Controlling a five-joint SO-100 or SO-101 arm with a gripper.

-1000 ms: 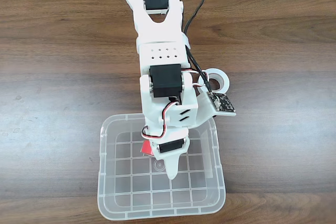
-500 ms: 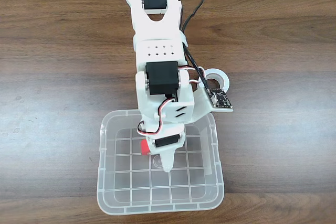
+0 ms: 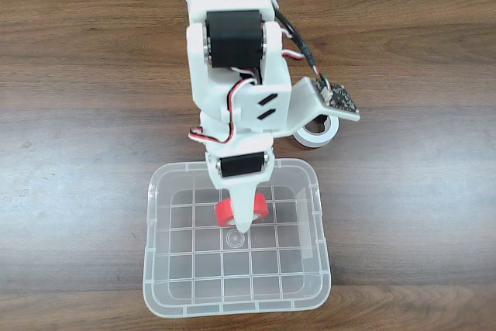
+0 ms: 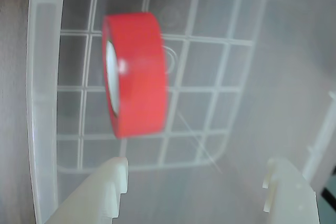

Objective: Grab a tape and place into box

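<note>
The tape [image 4: 137, 74] is bright red with a white inner core, slightly blurred in the wrist view. The box [image 3: 155, 269] is clear translucent plastic with a white grid on its bottom. The gripper [image 4: 197, 190] looks cream-white. The table [image 3: 77, 75] is dark brown woodgrain.
</note>
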